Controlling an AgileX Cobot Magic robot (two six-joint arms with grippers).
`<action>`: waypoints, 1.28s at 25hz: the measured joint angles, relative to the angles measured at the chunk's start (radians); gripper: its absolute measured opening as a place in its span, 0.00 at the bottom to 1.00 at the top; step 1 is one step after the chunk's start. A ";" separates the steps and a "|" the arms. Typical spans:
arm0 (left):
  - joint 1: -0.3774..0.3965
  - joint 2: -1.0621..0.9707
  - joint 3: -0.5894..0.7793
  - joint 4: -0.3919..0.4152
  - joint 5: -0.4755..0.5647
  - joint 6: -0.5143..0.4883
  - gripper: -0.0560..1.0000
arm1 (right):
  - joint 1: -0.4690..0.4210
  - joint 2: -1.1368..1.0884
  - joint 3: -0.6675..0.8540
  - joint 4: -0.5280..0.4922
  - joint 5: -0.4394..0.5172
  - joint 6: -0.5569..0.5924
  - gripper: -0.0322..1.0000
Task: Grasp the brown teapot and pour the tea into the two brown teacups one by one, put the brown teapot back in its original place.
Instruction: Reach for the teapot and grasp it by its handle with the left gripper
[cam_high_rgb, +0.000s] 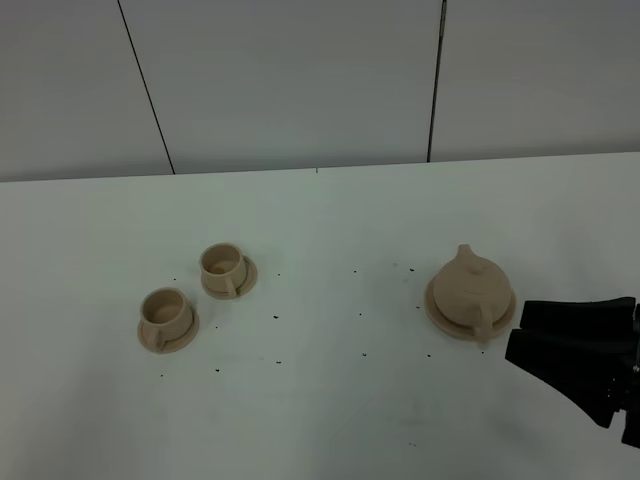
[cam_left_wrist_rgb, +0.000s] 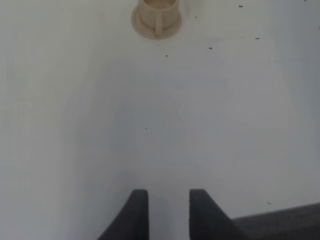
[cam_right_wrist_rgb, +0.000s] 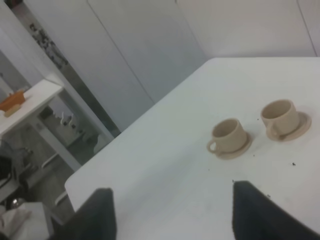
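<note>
Tan teapot (cam_high_rgb: 470, 290) is sitting lid-on on its matching plate (cam_high_rgb: 432, 306), on the white table (cam_high_rgb: 330, 410). The nearer cup (cam_high_rgb: 224, 267) and the farther cup (cam_high_rgb: 166, 316) are well apart from the teapot, over on the left arm's side, each upright on its own saucer (cam_high_rgb: 249, 277). Only the high camera shows the teapot at all. It also shows the right gripper (cam_high_rgb: 515, 332) just beside the teapot's handle, which points toward the front of the table, and I can't see any contact. The right wrist camera misses the teapot completely. What it does show is that gripper's two dark fingers (cam_right_wrist_rgb: 102, 210) spread wide with nothing but table between them, so they're released, with both cups farther off across the table. It also catches a bit of room past the table edge that the other cameras don't. The left gripper (cam_left_wrist_rgb: 168, 192) only shows up in its own wrist view: fingers a little apart, bare table in the gap, holding nothing. One cup (cam_left_wrist_rgb: 156, 14) is well ahead of it, handle facing the camera, can't tell which one. Little black specks (cam_high_rgb: 276, 317) are scattered between the teapot and the cups.
</note>
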 joint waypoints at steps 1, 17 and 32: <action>0.000 0.000 0.000 0.000 0.000 0.000 0.31 | 0.000 0.000 0.000 0.010 0.000 -0.004 0.50; 0.000 0.000 0.000 0.000 0.000 0.000 0.31 | 0.000 0.000 -0.023 0.006 -0.158 0.149 0.49; 0.000 0.000 0.000 0.000 0.000 -0.001 0.31 | 0.426 0.012 -0.334 -0.813 -0.934 1.207 0.44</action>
